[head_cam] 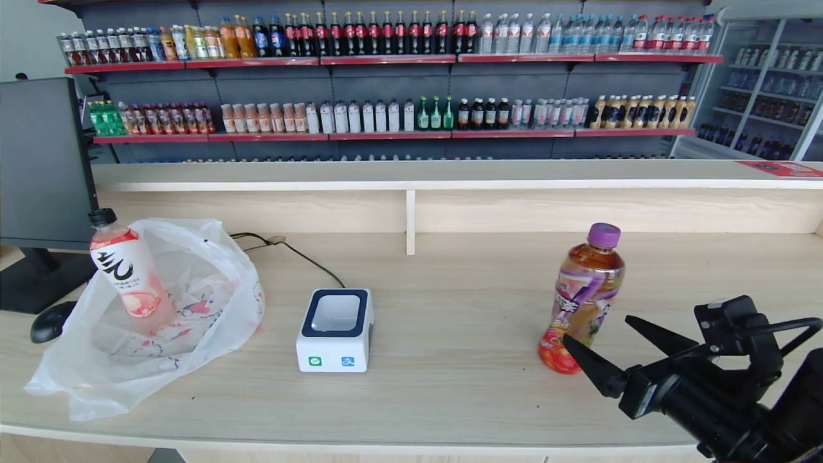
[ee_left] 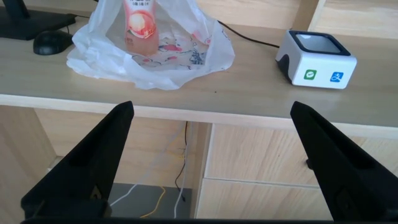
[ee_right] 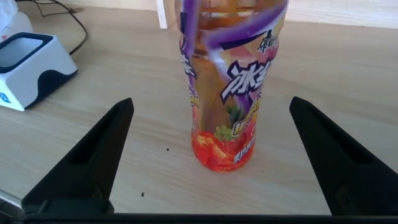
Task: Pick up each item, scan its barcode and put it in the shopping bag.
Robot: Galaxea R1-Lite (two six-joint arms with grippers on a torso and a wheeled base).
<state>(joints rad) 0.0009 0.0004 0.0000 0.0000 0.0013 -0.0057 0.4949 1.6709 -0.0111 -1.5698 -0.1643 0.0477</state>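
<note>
Nearest the robot, the right gripper (head_cam: 597, 330) is held low over the counter (head_cam: 450, 399) with its jaws spread wide and nothing between the pads. The opening is aimed squarely at the lower part of the purple-capped tea bottle (head_cam: 582, 302), which stands upright just beyond the fingertips, untouched. Such a pose is judged to be a line-up for a grasp around the bottle's body, wide enough for the fingers to pass on either side. The left gripper (ee_left: 211, 106) is parked in front of the counter's edge and above its height, equally wide open and empty, probably kept out of the way.

Farther along the counter, well apart from the tea bottle and towards the robot's left, the barcode scanner (head_cam: 335, 328) is seen with its window tilted up, so a label would have to be turned down towards it. Its cable (head_cam: 308, 257) is trailed back across the wood. Beyond it on the left the white plastic shopping bag (head_cam: 206, 302) lies slumped open, and a pink-labelled bottle (head_cam: 128, 273) is already stood inside, leaning slightly. The path from bottle to scanner to bag is not blocked by anything; the soft bag mouth may be the awkward part.

A mouse (head_cam: 51, 320) and a monitor (head_cam: 38, 161) are placed beside the bag. Behind, a raised ledge (head_cam: 450, 175) closes the counter, and shelves (head_cam: 386, 61) of drinks are ranged past it.
</note>
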